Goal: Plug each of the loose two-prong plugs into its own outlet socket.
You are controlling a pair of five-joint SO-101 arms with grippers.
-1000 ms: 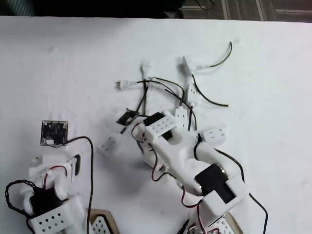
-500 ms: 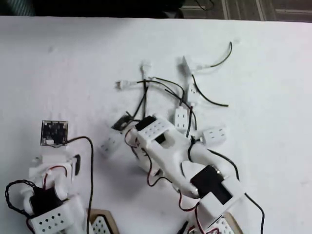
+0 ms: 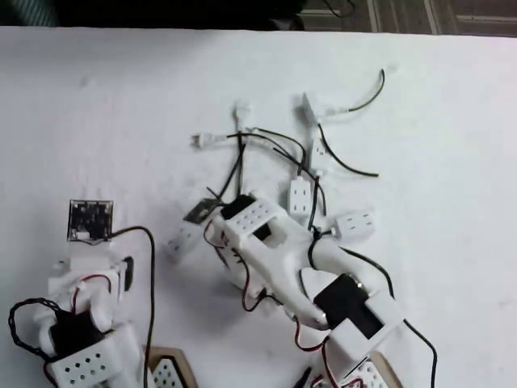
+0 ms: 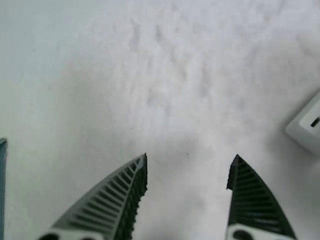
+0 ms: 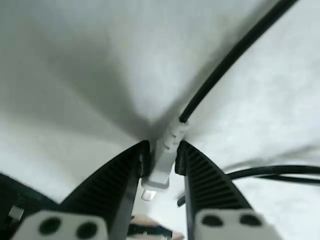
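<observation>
My right gripper [image 5: 162, 150] is shut on a white two-prong plug [image 5: 161, 162], whose black cord [image 5: 230, 60] trails away over the white table. In the high view that gripper [image 3: 207, 215] sits mid-table, just right of a white outlet socket [image 3: 181, 239]. Two more sockets [image 3: 300, 195] [image 3: 354, 224] lie beside the right arm. Loose plugs [image 3: 203, 141] [image 3: 242, 110] [image 3: 312, 108] with black cords lie farther back. My left gripper [image 4: 190, 159] hangs open over bare table, with a socket's corner [image 4: 306, 128] off to one side.
The left arm [image 3: 81, 311] is at the table's near left corner with a black cable [image 3: 150, 275] looping beside it. Black cords [image 3: 279, 149] tangle behind the right arm. A fourth small socket [image 3: 320, 148] lies among them. The left and far right of the table are bare.
The right arm has swung left with the plug in its gripper, closing on the leftmost socket. The left arm has not moved.
</observation>
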